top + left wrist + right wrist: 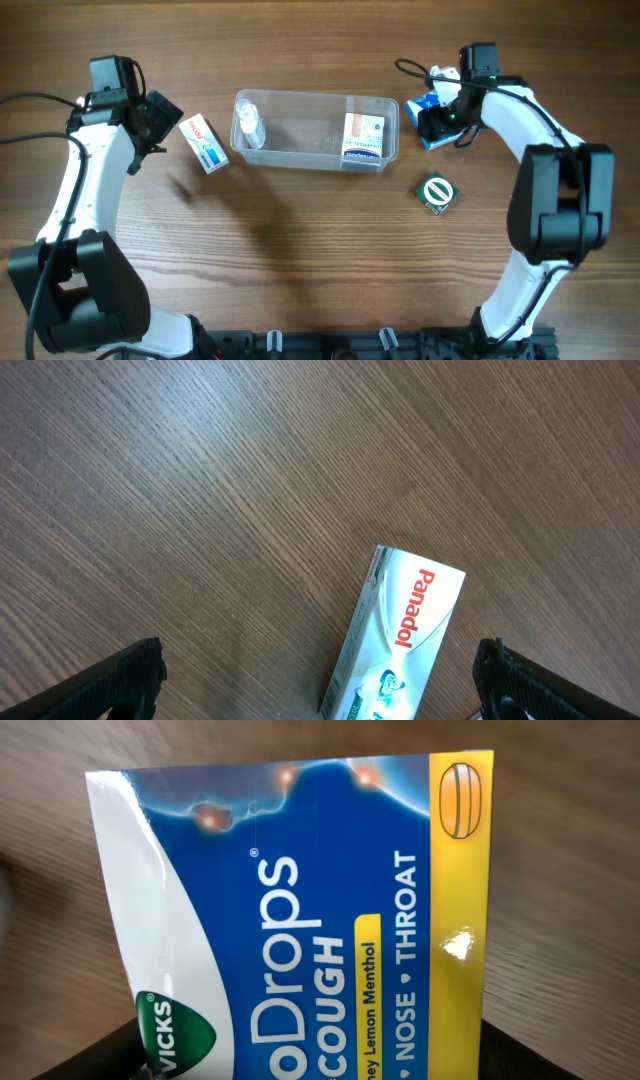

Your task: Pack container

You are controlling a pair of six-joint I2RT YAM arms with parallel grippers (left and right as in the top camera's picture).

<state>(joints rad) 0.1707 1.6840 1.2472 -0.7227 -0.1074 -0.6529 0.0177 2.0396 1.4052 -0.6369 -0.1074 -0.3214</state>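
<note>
The clear container sits at the table's middle back. It holds a small clear bottle at its left end and a white-and-orange box at its right end. A white Panadol box lies on the table left of the container. My left gripper is open just left of it, and in the left wrist view the box lies between the spread fingers. My right gripper is right of the container, its fingers against both edges of a blue Vicks cough-drops packet.
A small square packet with a green-and-white round mark lies on the wooden table in front of the right gripper. Black cables run along the left arm and behind the right gripper.
</note>
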